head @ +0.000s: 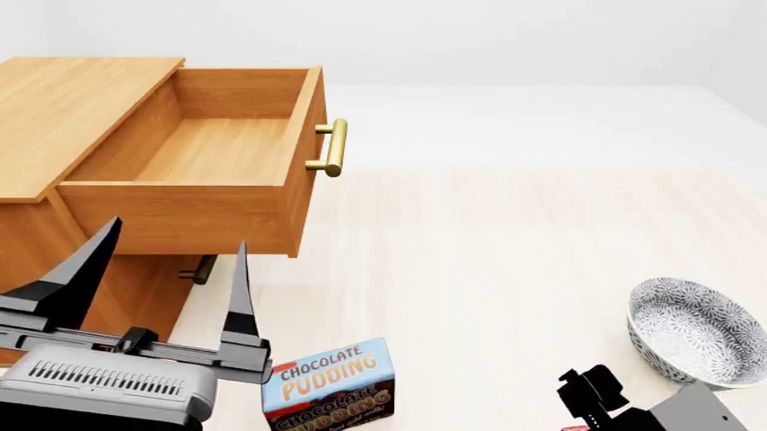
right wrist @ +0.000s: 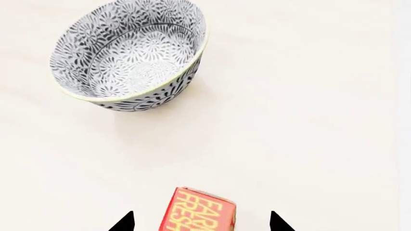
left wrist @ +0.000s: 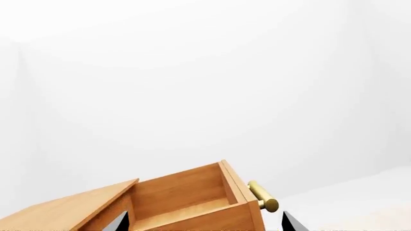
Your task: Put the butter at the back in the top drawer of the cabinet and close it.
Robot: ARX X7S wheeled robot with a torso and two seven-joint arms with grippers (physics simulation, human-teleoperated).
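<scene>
The butter [right wrist: 198,211], a small red-orange box with yellow lettering, lies on the pale floor between the two black fingertips of my right gripper [right wrist: 200,224], which is open and astride it without touching. In the head view my right gripper [head: 594,400] sits at the lower right and hides the butter. The cabinet [head: 72,108] stands at the far left with its top drawer [head: 222,148] pulled out and empty, brass handle [head: 329,146] facing right. My left gripper [head: 162,278] is open just in front of the drawer, holding nothing. The left wrist view shows the top drawer [left wrist: 186,197] too.
A brown-and-blue Chocolate Pudding box [head: 330,388] lies on the floor beside my left gripper. A grey patterned bowl [head: 695,330] stands at the right, close to the butter, and appears as the bowl [right wrist: 132,55] in the right wrist view. A lower drawer handle [head: 200,268] shows under the open drawer.
</scene>
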